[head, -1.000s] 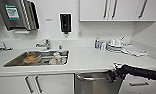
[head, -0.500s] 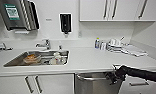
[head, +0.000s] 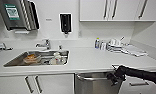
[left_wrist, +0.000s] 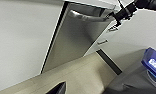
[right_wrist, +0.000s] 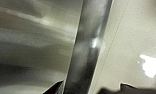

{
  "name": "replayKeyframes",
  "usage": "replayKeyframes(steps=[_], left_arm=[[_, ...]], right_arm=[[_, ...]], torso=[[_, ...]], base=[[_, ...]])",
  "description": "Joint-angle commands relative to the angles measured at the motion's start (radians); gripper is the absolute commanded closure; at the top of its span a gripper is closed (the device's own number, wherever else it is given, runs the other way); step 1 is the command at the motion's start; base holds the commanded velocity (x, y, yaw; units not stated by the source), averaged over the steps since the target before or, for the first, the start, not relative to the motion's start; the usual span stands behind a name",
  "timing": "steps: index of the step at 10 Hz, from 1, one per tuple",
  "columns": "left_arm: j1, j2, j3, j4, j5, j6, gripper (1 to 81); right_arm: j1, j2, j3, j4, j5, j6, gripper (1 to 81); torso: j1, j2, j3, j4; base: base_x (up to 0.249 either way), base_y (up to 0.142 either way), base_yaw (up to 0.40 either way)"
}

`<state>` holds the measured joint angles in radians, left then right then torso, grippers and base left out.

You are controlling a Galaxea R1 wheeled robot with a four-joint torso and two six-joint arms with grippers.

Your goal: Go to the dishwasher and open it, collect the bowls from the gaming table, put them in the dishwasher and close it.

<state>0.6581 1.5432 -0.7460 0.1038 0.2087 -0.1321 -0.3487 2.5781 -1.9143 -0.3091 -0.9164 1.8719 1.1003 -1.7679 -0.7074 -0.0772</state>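
Head view, kitchen run. Item one: dishwasher (head: 97, 83), stainless front, built in under the white tabletop (head: 94, 60), right of the sink (head: 36, 58); its top edge stands slightly out from the cabinet line, so I judge the door just cracked. Item two: its bar handle (head: 92, 79), long axis level, running left to right across the top of the door. Item three: my right gripper (head: 113, 77), at the right end of that bar, my dark arm coming in from the right.

Left wrist view: same door (left_wrist: 69, 42) seen from low on the left, tilted away from its frame at the top; bar handle (left_wrist: 86, 17) with my right gripper (left_wrist: 116, 16) at its end. My left arm hangs low and well apart from the door, so the right is plainly the nearer one.

Right wrist view: the bar (right_wrist: 89, 45) lies close in front of my fingers, steel door face (right_wrist: 31, 45) on one side, pale floor on the other. Whether my fingers are clamped round the bar or merely hooked beside it, I cannot tell.

Deciding relation: handle directly at the right fingers, axis crosswise to my pull; the door would swing toward me and down.

Also noted: faucet (head: 44, 44), dishes in the sink, wall soap dispenser (head: 65, 23), upper cabinets (head: 114, 10).
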Motion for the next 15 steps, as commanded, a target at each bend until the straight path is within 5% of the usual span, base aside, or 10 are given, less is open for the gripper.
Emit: replayKeyframes(steps=[1,4,9,15], left_arm=[[-0.076,-0.030,0.019,0.002,0.012,0.005,1.0],[-0.074,-0.018,0.019,0.002,0.014,0.005,1.0],[-0.074,-0.021,0.016,0.000,0.014,0.005,1.0],[-0.074,-0.027,0.014,0.002,0.012,0.005,1.0]], right_arm=[[0.170,-0.005,0.009,-0.019,-0.149,0.003,1.0],[0.145,-0.030,0.048,-0.022,-0.213,0.029,1.0],[0.075,-0.077,0.098,-0.025,-0.168,0.171,1.0],[-0.003,-0.152,0.122,-0.021,-0.127,0.200,1.0]], torso=[[0.000,0.000,0.000,0.000],[0.000,0.000,0.000,0.000],[0.001,0.000,0.000,0.000],[0.001,0.000,0.000,0.000]], base=[[0.000,0.000,0.000],[0.000,0.000,0.000],[0.000,0.000,0.000],[0.000,0.000,0.000]])
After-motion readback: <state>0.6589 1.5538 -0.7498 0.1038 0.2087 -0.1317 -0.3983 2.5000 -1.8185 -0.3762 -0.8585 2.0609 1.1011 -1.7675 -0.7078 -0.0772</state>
